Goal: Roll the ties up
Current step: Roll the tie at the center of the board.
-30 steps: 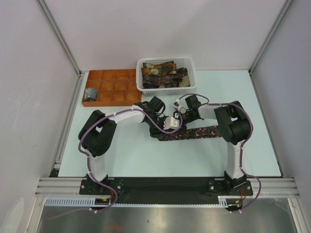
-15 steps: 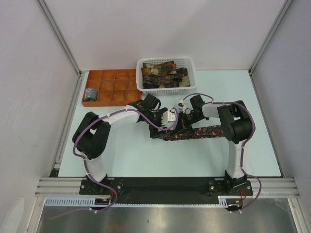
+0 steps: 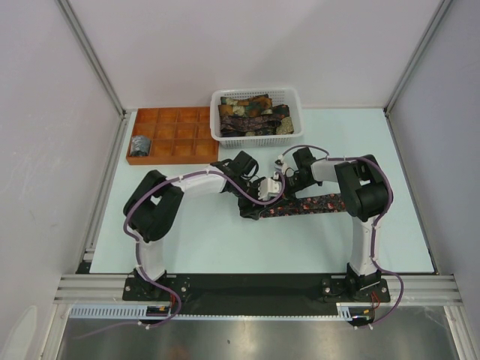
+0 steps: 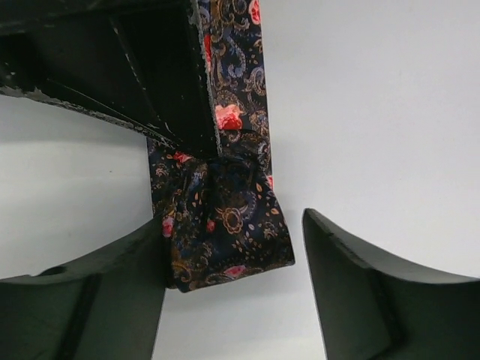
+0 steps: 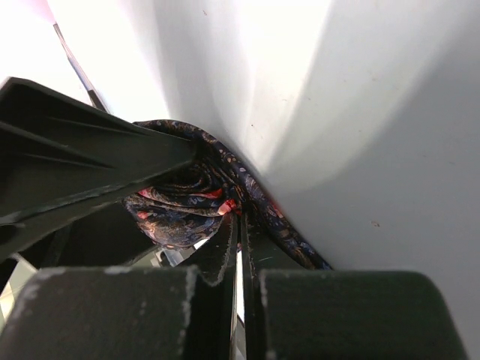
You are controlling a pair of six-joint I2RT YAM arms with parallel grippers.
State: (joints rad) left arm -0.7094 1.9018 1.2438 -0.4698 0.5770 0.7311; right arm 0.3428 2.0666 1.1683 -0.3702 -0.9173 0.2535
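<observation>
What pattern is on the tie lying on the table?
The tie is dark with pink-red flowers and tan paisley swirls, clearest in the left wrist view.

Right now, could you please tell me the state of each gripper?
Left gripper: open, its fingers either side of the rolled end of the dark tie.
Right gripper: shut, beside the tie's roll; a grip cannot be told.
</observation>
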